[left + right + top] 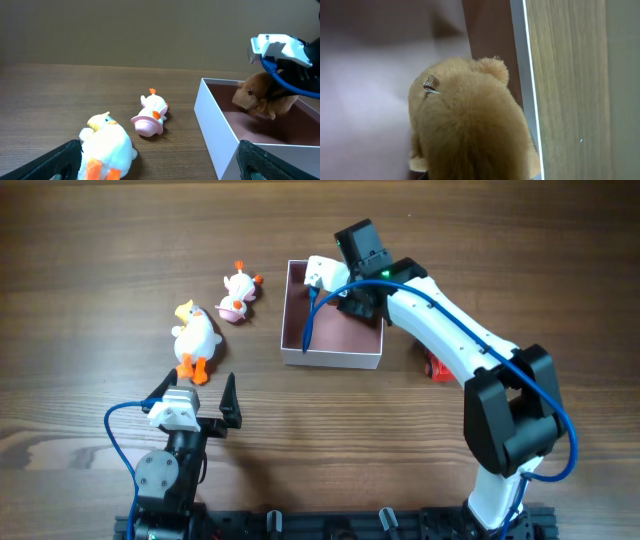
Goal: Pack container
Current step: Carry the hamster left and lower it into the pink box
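The container (330,358) is a square white box, pink inside, at the table's middle; it also shows in the left wrist view (215,125) and the right wrist view (519,60). My right gripper (360,295) hangs over its far right part, shut on a brown plush bear (255,97) that is low inside the box. The bear (470,125) fills the right wrist view and hides the fingers. My left gripper (195,405) is open and empty near the table's front (160,159), just in front of a white plush duck (193,335).
The white duck (107,147) with orange feet lies left of the container. A smaller white duck with a pink hat (238,295) lies beyond it (150,114). A small red object (438,367) shows partly behind the right arm, right of the container.
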### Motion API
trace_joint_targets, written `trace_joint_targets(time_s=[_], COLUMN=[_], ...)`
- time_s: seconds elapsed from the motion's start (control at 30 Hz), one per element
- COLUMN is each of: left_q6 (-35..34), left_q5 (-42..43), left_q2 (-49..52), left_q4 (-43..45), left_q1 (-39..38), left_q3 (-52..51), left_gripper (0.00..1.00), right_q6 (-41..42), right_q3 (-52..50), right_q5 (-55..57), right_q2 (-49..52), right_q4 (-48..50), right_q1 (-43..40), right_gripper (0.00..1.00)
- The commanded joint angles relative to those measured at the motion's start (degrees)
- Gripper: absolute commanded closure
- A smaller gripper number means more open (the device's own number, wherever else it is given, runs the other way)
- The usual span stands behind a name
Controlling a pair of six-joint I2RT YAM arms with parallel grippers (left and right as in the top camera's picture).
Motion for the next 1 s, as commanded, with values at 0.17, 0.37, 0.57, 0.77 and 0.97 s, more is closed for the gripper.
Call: trace_joint_targets(time_s=[0.17, 0.37, 0.57, 0.77, 0.97], left_q6=[0.87, 0.87, 0.87, 0.87, 0.9], left_q5=[0.9, 0.9, 0.9, 0.87, 0.9], left_q2=[-0.42, -0.42, -0.42, -0.42, -0.42], left_q4=[0.17, 0.17, 0.17, 0.17, 0.17], left_q1=[0.24, 0.26, 0.24, 0.24, 0.24], left_q3=[-0.33, -0.33, -0.33, -0.33, -0.33], left_gripper=[0.0, 0.0, 0.0, 0.0, 0.0], right_q6=[1.64, -0.28, -1.11, -0.87, -0.66], right_q3=[0.28, -0.17, -0.17, -0.17, -0.17], right_q5=[0.92, 0.55, 0.52, 0.52, 0.55], right_q2=[1.62, 2.14, 3.74, 5.73, 5.86], right_q4=[1.01, 1.31, 3.02, 4.22, 4.42], right_q1=[-1.11, -1.11, -1.11, -1.11, -1.09], right_gripper=[0.96, 0.96, 0.95, 0.74, 0.29])
